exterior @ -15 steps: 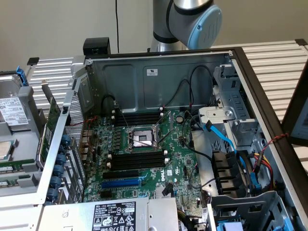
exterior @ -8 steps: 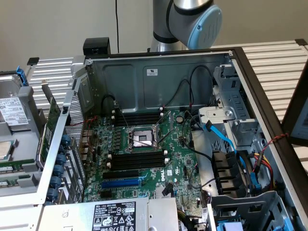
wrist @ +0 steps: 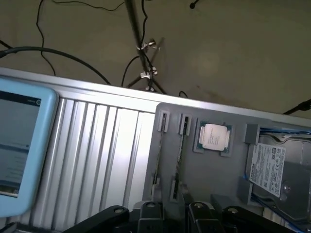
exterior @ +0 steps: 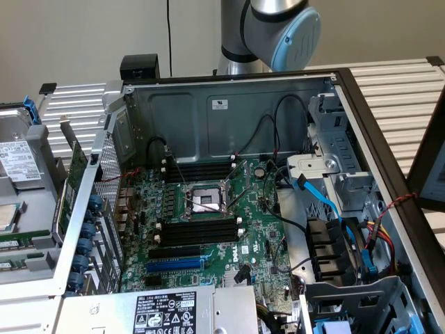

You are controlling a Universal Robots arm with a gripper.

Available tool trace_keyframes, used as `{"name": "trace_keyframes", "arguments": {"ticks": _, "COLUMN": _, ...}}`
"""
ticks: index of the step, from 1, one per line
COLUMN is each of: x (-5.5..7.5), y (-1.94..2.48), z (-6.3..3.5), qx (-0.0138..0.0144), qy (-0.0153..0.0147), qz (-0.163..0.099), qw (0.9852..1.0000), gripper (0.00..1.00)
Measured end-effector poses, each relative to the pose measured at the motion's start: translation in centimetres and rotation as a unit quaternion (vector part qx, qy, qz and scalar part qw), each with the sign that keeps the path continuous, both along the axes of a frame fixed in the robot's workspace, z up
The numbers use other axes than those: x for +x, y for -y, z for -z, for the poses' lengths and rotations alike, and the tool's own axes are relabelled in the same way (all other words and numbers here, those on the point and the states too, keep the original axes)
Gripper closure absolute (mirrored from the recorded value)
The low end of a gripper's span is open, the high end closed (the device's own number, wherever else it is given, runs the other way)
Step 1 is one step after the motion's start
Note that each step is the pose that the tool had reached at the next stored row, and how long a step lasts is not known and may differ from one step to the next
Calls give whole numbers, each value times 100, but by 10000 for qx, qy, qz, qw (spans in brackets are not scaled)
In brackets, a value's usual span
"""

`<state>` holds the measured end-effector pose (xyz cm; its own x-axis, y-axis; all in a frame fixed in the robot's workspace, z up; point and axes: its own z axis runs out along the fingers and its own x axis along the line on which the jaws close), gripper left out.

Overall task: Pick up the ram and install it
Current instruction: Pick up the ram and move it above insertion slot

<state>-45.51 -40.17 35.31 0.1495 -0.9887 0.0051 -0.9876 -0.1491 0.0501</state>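
Two thin dark ram sticks (wrist: 180,148) stand on edge in the holders of a grey tray (wrist: 209,174), outside the computer case. The same sticks show as green strips (exterior: 21,240) at the exterior view's left edge. My gripper (wrist: 175,211) hovers above this tray with its fingers (wrist: 148,212) apart and nothing between them. In the open case, the motherboard (exterior: 208,209) has long black slots (exterior: 198,229) with white end clips on both sides of the processor socket (exterior: 201,200), and a blue slot (exterior: 174,264) below them.
A processor chip (wrist: 214,137) and a hard drive (wrist: 272,170) lie in the tray beside the ram. A tablet in a light blue cover (wrist: 19,150) rests on the ribbed metal table. Cables, a blue ribbon (exterior: 327,202) and drive bays crowd the case's right side.
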Motion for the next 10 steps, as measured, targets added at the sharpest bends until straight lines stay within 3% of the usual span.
{"name": "trace_keyframes", "arguments": {"ticks": 1, "x": 0, "y": 0, "z": 18, "qx": 0, "qy": 0, "qz": 17, "qw": 10000, "gripper": 69}}
{"name": "trace_keyframes", "arguments": {"ticks": 10, "x": -9, "y": -2, "z": 181, "qx": 0, "qy": -1, "qz": 499, "qw": 9988, "gripper": 67}}
